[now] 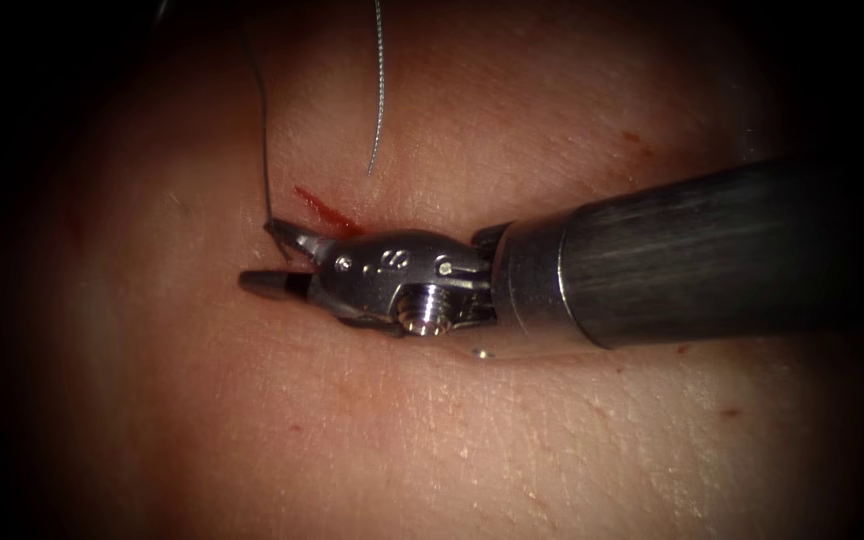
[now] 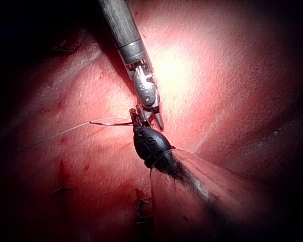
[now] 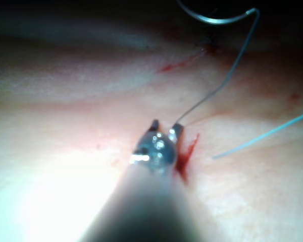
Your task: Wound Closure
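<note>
In the endoscope view my right tool (image 1: 274, 258) reaches in from the right and lies low over the tissue (image 1: 432, 440), jaws open and holding nothing. A dark thread (image 1: 264, 150) comes down to the tissue right at its upper jaw tip, beside a streak of red fluid (image 1: 327, 212). A pale cut thread end (image 1: 377, 100) hangs close by. In the right wrist view the same open tool (image 3: 165, 128) has the thread (image 3: 217, 91) running from beside one fingertip to the curved needle (image 3: 212, 20), which lies beyond it. In the left wrist view my left tool (image 2: 137, 117) sits tip to tip with the right tool (image 2: 150, 117), thread (image 2: 65, 132) trailing away.
Finished stitches (image 2: 141, 212) and small red spots (image 2: 60, 166) mark the tissue in the left wrist view. The right tool's thick shaft (image 1: 692, 255) covers the right part of the endoscope view. A free pale thread (image 3: 262, 136) lies on the tissue near the red fluid (image 3: 189, 151).
</note>
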Controlling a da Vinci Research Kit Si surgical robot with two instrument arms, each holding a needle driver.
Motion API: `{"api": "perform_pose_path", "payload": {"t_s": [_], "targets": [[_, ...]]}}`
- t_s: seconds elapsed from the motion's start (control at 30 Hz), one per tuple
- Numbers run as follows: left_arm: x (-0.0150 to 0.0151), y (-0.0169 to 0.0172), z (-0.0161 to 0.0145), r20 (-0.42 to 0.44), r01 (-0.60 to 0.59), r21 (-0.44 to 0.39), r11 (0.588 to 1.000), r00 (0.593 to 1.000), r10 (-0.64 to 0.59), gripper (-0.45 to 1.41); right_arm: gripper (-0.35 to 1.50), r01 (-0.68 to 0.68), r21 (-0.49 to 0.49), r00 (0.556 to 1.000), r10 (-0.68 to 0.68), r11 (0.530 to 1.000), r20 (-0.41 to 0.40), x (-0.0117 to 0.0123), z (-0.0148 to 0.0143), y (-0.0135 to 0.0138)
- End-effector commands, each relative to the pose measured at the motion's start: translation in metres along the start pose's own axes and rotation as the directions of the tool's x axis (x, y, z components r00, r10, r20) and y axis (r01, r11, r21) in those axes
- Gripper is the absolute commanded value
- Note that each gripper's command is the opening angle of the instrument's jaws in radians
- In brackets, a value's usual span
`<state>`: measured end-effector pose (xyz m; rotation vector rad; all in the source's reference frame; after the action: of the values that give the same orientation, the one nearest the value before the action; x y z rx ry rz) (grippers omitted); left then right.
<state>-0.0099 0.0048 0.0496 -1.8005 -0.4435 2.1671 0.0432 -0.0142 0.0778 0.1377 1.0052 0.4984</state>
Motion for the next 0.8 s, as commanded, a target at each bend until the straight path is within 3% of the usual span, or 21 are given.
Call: {"api": "perform_pose_path", "payload": {"t_s": [0.03,0.1,0.13,0.17,0.33,0.43,0.8], "targets": [[-0.0006,0.0001,0.0006,-0.002,0.001,-0.004,1.0,1.0,-0.001,-0.45,0.24,0.001,0.002,1.0,-0.001,1.0,0.007,-0.0005,0.0008,-0.0004],[-0.0006,0.0002,0.0005,-0.002,0.001,-0.004,1.0,1.0,-0.001,-0.45,0.0,0.005,0.007,1.0,-0.005,1.0,0.021,-0.0008,0.0006,-0.0003],[-0.0006,0.0002,0.0005,-0.002,0.001,-0.004,1.0,1.0,-0.001,-0.45,-0.25,0.007,0.013,1.0,-0.007,1.0,0.026,-0.001,0.0005,-0.0003],[-0.0006,0.0003,0.0004,-0.002,0.001,-0.004,1.0,1.0,-0.001,-0.45,-0.35,0.009,0.032,0.999,-0.01,0.999,0.031,-0.0012,0.0002,-0.0003],[-0.0014,0.0012,0.0003,-0.014,-0.014,-0.007,1.0,1.0,0.014,-0.45,-0.35,0.0,0.029,0.999,-0.001,1.0,0.033,-0.0013,-0.0011,-0.001],[-0.0026,0.0025,0.0003,-0.013,-0.021,-0.004,1.0,1.0,0.021,-0.45,-0.35,0.001,0.043,0.999,-0.003,0.999,0.035,-0.0006,-0.0014,-0.0028],[-0.0072,0.0068,0.0001,-0.032,-0.048,0.041,0.998,0.998,0.05,-0.45,-0.35,-0.001,0.108,1.0,-0.001,0.994,0.016,0.0041,-0.003,-0.0093]]}}
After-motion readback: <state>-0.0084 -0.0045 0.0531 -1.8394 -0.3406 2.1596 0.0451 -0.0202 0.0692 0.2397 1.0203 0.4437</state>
